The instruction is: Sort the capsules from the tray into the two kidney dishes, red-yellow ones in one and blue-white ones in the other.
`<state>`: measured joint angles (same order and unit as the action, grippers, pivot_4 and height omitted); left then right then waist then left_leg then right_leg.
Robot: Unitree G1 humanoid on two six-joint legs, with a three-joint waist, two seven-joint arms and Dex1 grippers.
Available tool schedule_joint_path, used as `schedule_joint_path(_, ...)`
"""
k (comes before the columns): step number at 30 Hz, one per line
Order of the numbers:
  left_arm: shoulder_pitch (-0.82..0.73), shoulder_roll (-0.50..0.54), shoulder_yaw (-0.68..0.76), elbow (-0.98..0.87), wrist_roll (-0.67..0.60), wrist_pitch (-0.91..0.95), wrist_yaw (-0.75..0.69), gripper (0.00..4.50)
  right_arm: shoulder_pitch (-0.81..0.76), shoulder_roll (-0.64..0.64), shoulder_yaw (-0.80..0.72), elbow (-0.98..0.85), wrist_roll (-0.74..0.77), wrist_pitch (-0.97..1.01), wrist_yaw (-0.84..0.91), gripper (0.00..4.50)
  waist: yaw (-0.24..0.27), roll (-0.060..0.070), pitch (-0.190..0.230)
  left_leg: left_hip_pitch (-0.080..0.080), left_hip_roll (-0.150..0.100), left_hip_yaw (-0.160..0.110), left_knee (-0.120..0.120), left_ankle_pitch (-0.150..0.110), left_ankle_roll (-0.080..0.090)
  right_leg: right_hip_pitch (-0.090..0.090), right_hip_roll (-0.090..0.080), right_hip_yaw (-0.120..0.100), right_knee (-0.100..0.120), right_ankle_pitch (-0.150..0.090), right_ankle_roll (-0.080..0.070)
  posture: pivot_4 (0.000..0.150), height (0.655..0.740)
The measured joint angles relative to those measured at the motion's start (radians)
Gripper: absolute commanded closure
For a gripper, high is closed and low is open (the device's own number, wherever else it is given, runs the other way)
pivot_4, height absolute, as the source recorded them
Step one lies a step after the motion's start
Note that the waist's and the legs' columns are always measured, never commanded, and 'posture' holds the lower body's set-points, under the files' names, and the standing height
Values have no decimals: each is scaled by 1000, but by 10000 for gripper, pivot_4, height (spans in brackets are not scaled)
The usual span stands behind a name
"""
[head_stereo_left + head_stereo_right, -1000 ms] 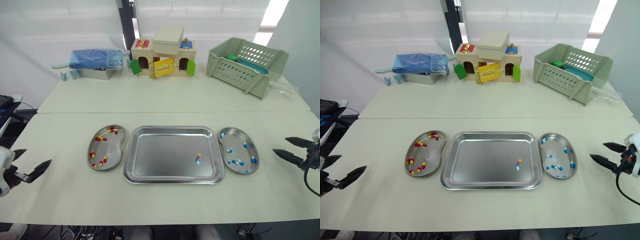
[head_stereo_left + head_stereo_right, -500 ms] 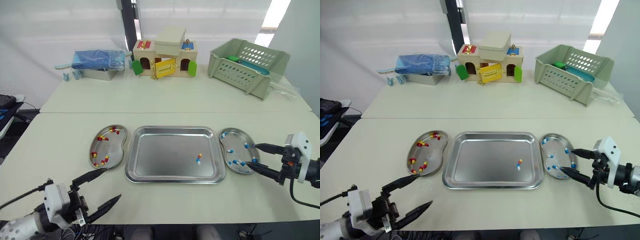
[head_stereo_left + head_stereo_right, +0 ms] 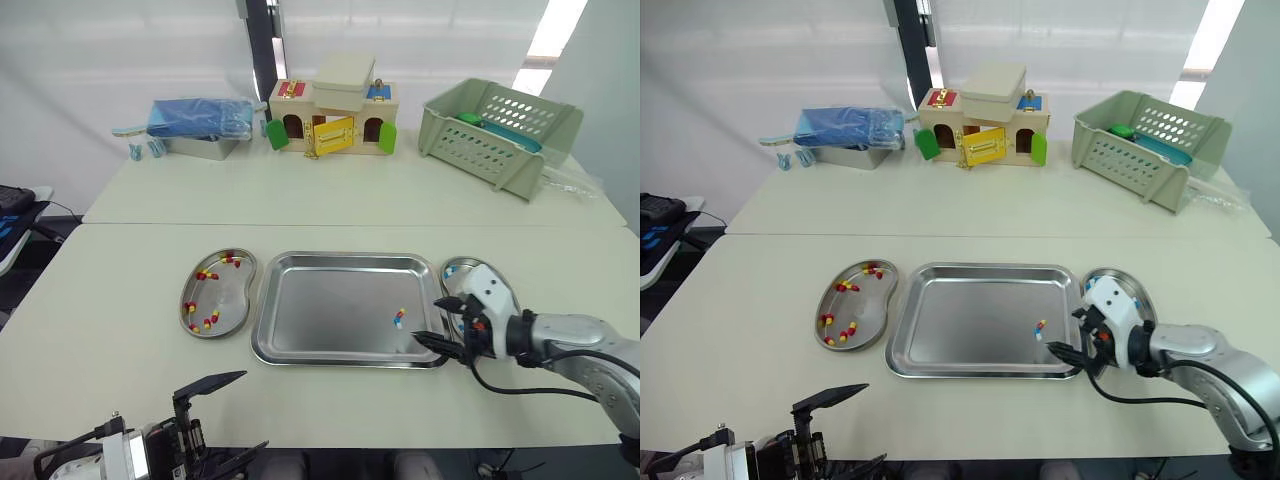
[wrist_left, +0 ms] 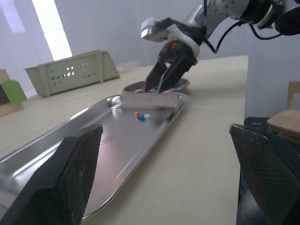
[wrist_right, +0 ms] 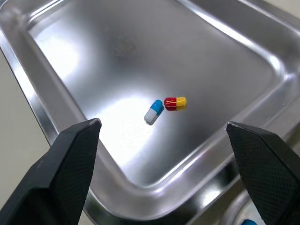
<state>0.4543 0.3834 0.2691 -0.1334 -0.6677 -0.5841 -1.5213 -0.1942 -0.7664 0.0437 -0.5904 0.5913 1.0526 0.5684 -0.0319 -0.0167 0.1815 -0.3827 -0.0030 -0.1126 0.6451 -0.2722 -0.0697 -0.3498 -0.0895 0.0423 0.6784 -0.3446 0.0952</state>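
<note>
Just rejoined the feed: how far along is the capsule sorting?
Done: red-yellow capsules lie in the left kidney dish; the right kidney dish is partly hidden by the right claw. In hand: nothing yet; that claw hangs open over the tray's right end. Left: one red-yellow capsule and one blue-white capsule there.

Pale table (image 3: 330, 195), seam across | near half: steel tray (image 3: 330, 310) centred, left kidney dish (image 3: 222, 295) and right kidney dish (image 3: 456, 268) just beside its ends | far edge: blue-topped tin (image 3: 195, 130), toy house (image 3: 333, 118), green basket (image 3: 497, 135)
</note>
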Motion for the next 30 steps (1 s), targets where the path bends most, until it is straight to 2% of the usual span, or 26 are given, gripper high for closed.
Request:
schedule_joint_path(13, 47, -15, -40, -18, -32, -28, 16, 163, -113, 92, 243, -57, -128, 157, -185, 0, -1, -1, -1, 0, 0, -1, 0, 0, 0, -1, 0, 0, 0, 0, 0, 1500, 7400)
schedule_joint_path(16, 46, -14, -41, -18, -32, -28, 27, 0, -132, 117, 264, -56, -147, 184, -209, 5537, -1, -1, -2, 0, 0, -1, 0, 0, 0, -1, 1, 0, 0, 0, 0, 1500, 7400)
schedule_joint_path(23, 43, -13, -43, -20, -32, -28, 50, 0, -141, 124, 272, -54, -185, 206, -225, 28060, 0, -3, -4, 0, 0, -1, -1, 0, 0, -1, 1, 0, 0, 0, 0, 1500, 7400)
schedule_joint_path(29, 39, -12, -47, -20, -28, -31, 60, 0, -141, 125, 274, -53, -215, 204, -223, 43472, 0, -3, -4, 0, 0, -1, -1, 0, 0, -1, 1, 0, 0, 0, 0, 1500, 7400)
schedule_joint_path(30, 38, -12, -47, -20, -27, -32, 64, 0, -141, 126, 275, -53, -216, 203, -222, 44939, 0, -3, -4, 0, 0, -1, -1, 0, 0, -1, 1, 0, 0, 0, 0, 1500, 7400)
